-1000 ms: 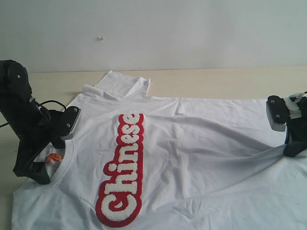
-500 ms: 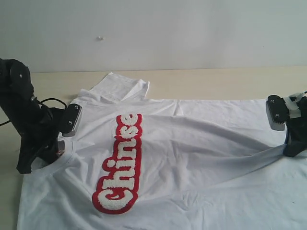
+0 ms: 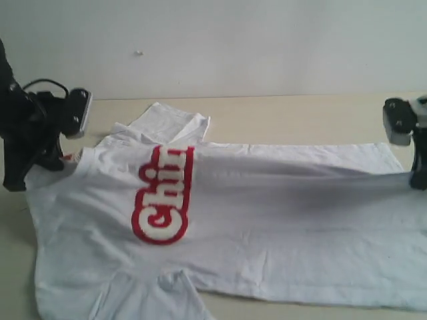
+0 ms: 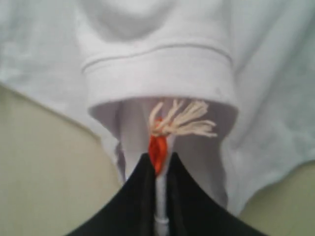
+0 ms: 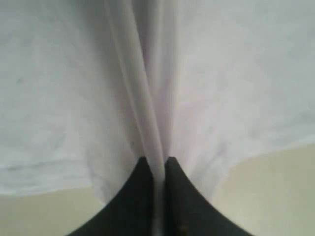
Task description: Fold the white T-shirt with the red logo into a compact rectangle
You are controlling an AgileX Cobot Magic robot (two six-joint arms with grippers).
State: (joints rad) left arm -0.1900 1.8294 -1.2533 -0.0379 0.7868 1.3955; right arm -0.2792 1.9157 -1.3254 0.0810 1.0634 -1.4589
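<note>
The white T-shirt [image 3: 267, 220] hangs stretched between both grippers above the beige table, its near half draped over the front. Only part of the red logo [image 3: 160, 200] shows, reading "Chi"; the rest is folded under. My left gripper [image 3: 63, 160] is shut on the ribbed collar [image 4: 157, 69] by the orange neck tag [image 4: 157, 150]. My right gripper [image 3: 417, 179] is shut on a bunched fold of the shirt's hem [image 5: 155, 147]. In both wrist views the black fingers [image 4: 140, 196] pinch white cloth [image 5: 74, 98].
A loose sleeve [image 3: 170, 120] lies on the beige table [image 3: 293, 113] behind the shirt. The pale wall [image 3: 233, 47] rises at the table's far edge. The other sleeve [image 3: 143, 293] hangs at the front.
Both grippers rose, lifting the collar and hem. The shirt slid away and folded over, so the logo now shows only its first letters instead of the whole word.
</note>
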